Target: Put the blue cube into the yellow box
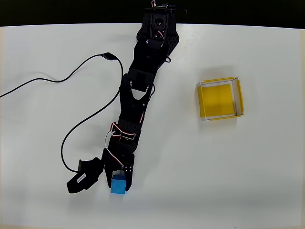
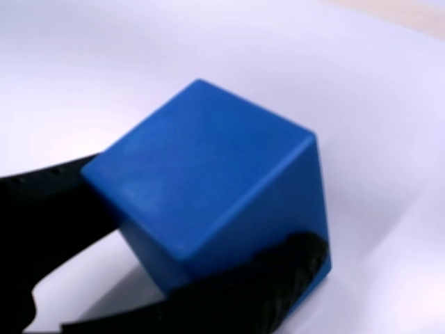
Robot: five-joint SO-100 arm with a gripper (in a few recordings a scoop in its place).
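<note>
While the cube sat at the lower left of the overhead view, the gripper was closed around it, fingers touching two sides. In the wrist view the cube lay skewed between the jaws, so it could twist or slip out on lifting. The box stood well apart, right of centre.

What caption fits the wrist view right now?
Black gripper fingers closed around the blue cube over a white table.
</note>
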